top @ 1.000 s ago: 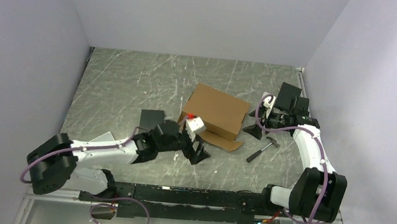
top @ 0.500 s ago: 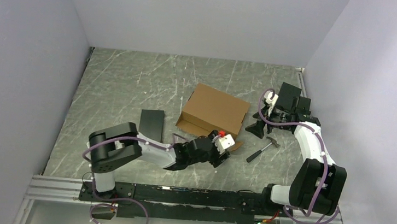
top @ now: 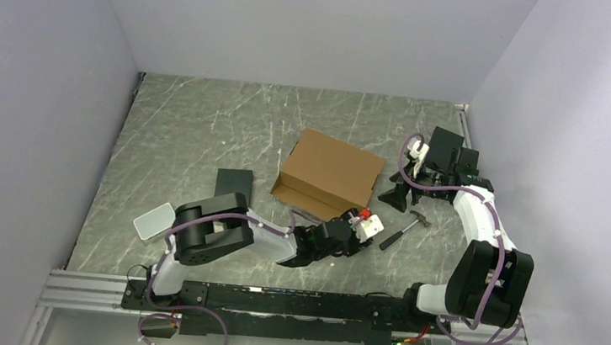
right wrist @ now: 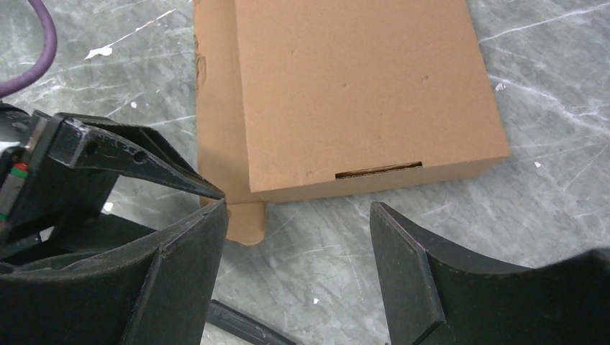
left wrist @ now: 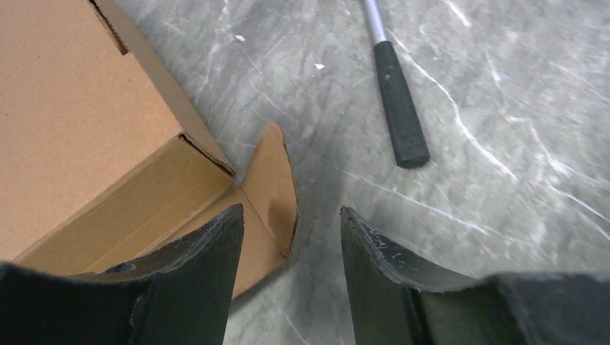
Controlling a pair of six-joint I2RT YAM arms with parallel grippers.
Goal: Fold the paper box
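I am finding the paper box point(top: 329, 173) lying near the middle of the table point(top: 206, 121), somewhat toward its right edge. Its top panel is down, and one loose flap point(left wrist: 270, 194) is sticking up at a tilt at the near right corner. My left gripper point(left wrist: 291, 215) is hovering low at that corner. Its fingers are standing apart with nothing clamped between them, the left finger over the flap and the right one over bare table. My right gripper point(right wrist: 298, 208) is sitting just beside the box's right side, fingers spread and holding nothing. A hammer point(top: 404, 229) is lying between the two grippers, apart from the box. A black block point(top: 234, 184) is lying left of the box, and a grey tin point(top: 154, 220) is lying toward the near left corner.
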